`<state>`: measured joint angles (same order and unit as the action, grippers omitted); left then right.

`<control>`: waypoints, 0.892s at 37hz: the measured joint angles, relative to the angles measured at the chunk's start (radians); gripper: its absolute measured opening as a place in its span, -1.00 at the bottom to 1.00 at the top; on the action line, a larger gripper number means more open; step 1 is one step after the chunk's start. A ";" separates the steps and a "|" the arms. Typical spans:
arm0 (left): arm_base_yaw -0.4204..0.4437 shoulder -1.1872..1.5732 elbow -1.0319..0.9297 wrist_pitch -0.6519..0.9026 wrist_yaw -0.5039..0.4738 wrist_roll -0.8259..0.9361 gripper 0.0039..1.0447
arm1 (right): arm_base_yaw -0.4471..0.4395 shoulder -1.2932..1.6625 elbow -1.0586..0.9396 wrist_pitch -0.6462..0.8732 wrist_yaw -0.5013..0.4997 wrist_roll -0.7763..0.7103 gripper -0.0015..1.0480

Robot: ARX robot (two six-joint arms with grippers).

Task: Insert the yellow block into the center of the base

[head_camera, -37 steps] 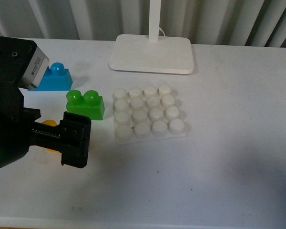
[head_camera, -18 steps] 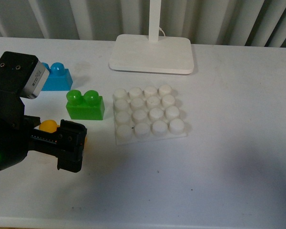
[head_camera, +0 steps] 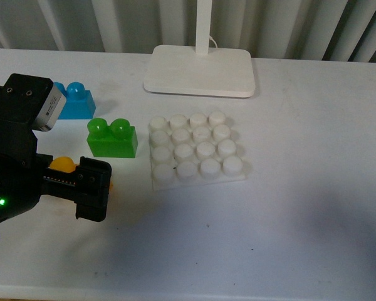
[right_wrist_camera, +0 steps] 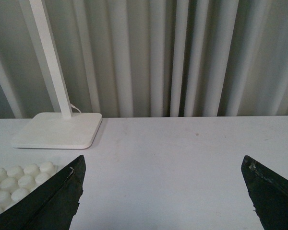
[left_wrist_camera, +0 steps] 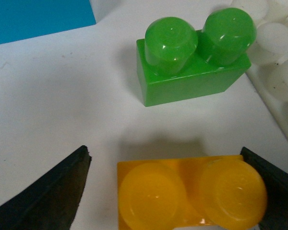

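Two round studs top the yellow block [left_wrist_camera: 192, 194], which rests on the worktop [head_camera: 301, 219] between the spread fingers of my left hand [left_wrist_camera: 163, 160]. That hand is open and grips nothing. The green block [left_wrist_camera: 189, 72] stands just beyond the yellow one, apart from it. The base [head_camera: 197, 150] lies just beside the green block, its studs bare. My right hand [right_wrist_camera: 161, 191] is open and holds nothing. A grey label [head_camera: 49, 108] above the left hand is too small to read.
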<state>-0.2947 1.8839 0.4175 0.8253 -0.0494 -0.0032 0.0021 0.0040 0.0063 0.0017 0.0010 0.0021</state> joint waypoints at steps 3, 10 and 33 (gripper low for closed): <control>0.000 0.000 0.000 0.000 -0.003 -0.001 0.49 | 0.000 0.000 0.000 0.000 0.000 0.000 0.82; -0.024 -0.034 -0.001 -0.020 -0.030 -0.012 0.27 | 0.000 0.000 0.000 0.000 0.000 0.000 0.82; -0.302 -0.172 0.238 -0.378 -0.274 -0.278 0.26 | 0.000 0.000 0.000 0.000 0.000 0.000 0.82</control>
<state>-0.5964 1.7123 0.6559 0.4473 -0.3237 -0.2813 0.0021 0.0040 0.0063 0.0017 0.0010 0.0021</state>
